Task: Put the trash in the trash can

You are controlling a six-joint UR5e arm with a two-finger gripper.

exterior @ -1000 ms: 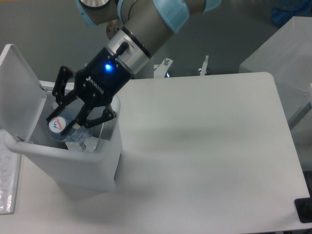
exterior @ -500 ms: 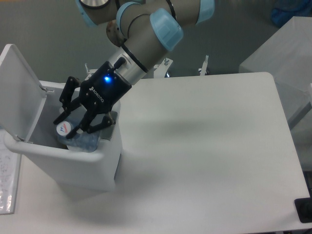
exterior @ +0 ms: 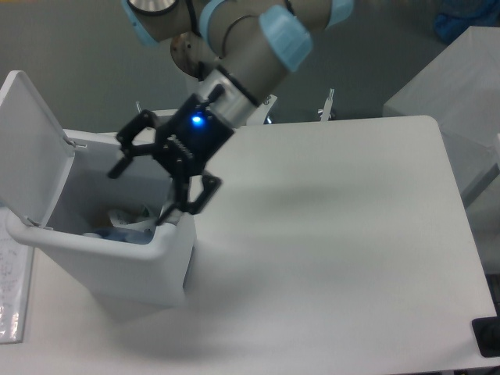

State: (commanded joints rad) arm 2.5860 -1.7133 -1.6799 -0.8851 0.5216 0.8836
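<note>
Your gripper (exterior: 148, 187) hangs over trash can (exterior: 117, 269) at table's left edge, fingers spread wide, holding nothing. Trash (exterior: 125, 223) lies inside can, low against front wall; separate pieces hard to tell apart. Lid (exterior: 31, 148) stands open. Table top bare of trash: task looks done.

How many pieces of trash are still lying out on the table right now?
0. The table shows no trash; crumpled plastic lies inside the open trash can, though separate pieces there cannot be told apart. The gripper is open and empty.
</note>
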